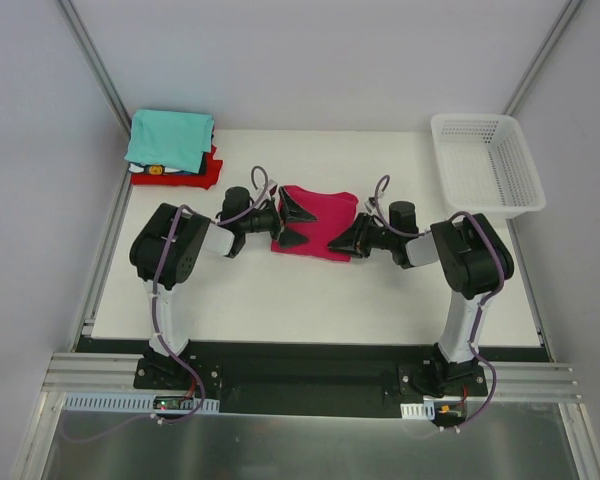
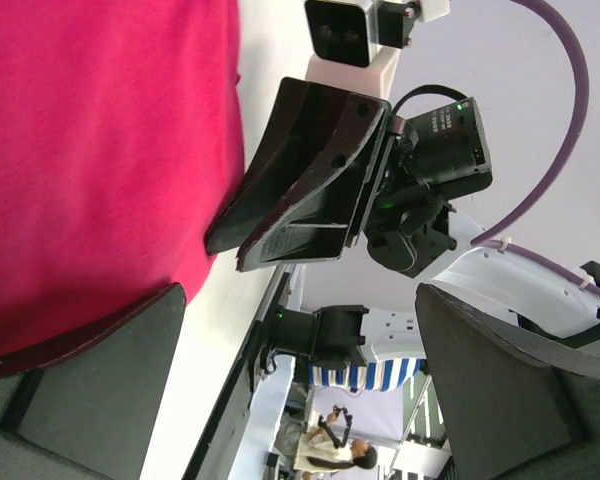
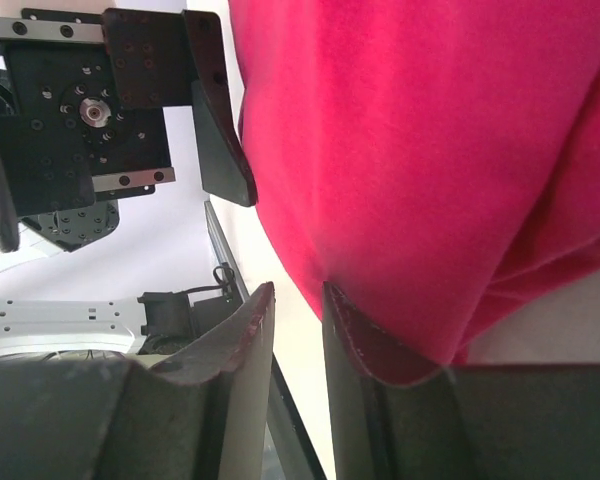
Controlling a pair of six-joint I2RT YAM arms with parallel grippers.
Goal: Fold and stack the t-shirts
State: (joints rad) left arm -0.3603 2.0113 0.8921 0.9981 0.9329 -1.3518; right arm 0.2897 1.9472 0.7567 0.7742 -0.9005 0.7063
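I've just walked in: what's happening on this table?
A robot is folding shirts. Its left gripper is open at the left edge of a folded pink shirt; its right gripper, fingers nearly together, sits at the right edge. Folded shirts, teal on top, are stacked in the far left corner.

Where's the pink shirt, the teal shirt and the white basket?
pink shirt (image 1: pixel 328 212): top external view, middle of the folded cloth.
teal shirt (image 1: pixel 170 138): top external view, middle of its upper face.
white basket (image 1: pixel 485 165): top external view, its bare mesh floor.
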